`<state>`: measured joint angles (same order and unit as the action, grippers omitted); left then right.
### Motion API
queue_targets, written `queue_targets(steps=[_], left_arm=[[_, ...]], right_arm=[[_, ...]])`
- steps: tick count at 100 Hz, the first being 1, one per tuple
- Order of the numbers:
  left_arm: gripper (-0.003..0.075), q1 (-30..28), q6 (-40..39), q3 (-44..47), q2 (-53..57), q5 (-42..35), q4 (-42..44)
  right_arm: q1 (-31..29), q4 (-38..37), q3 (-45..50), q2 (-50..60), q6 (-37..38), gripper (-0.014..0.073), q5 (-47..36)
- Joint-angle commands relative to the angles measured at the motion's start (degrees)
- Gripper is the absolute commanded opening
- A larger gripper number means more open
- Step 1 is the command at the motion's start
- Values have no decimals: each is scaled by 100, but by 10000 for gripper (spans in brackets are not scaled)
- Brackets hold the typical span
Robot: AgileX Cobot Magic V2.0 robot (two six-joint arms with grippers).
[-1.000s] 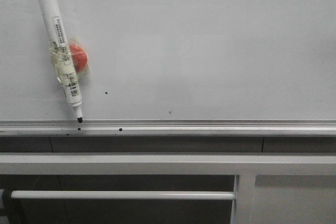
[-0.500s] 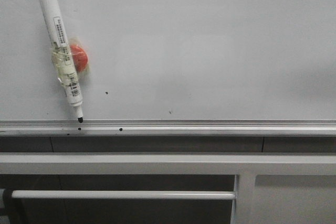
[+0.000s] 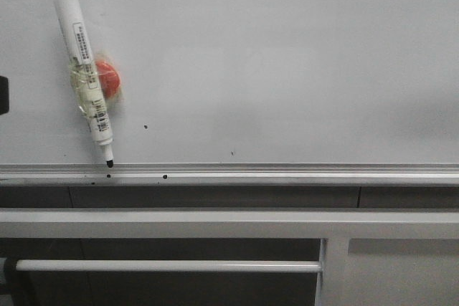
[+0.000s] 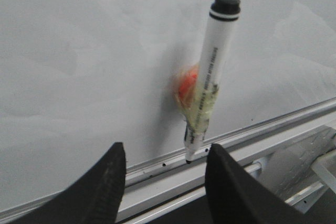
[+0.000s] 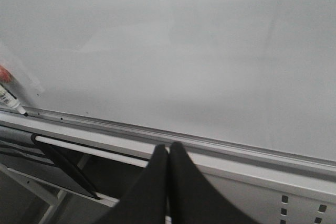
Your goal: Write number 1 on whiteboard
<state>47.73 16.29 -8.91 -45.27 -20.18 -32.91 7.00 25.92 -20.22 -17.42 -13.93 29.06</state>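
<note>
Front view: white cylindrical marker pen (image 3: 84, 69), taped to orange round magnet (image 3: 106, 80) for storage, upper left; left gripper (image 4: 164, 184) gapes empty; right gripper (image 5: 168, 153) closed, empty.

The only print was on the white marker pen with a black cap (image 3: 84, 71), stuck to the glossy white whiteboard (image 3: 287, 62). A small white label with dark lettering ran along its barrel (image 4: 209, 72), and a second printed patch sat near its tip, but the characters on both were too small and blurred to read.
</note>
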Motion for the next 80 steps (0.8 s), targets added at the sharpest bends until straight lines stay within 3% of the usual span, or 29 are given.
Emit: queue_targets(steps=[1,17,43,80], left_arm=[[314,372,2,-8,-121,-802,-145],[314,1003,-320,179,-573,-1800,-606],[314,1750,-1250,179,-2032,-3377,-535],[313,1885,-3099,142,-4250,-5856,-211]], right_arm=[[1,60,-218,-95,-98,-53,-353],[1,60,-218,-95,-98,-53,-353],[1,60,-218,-95,-98,-53,-364],[1,60,-218,-95,-108,-53,-456]])
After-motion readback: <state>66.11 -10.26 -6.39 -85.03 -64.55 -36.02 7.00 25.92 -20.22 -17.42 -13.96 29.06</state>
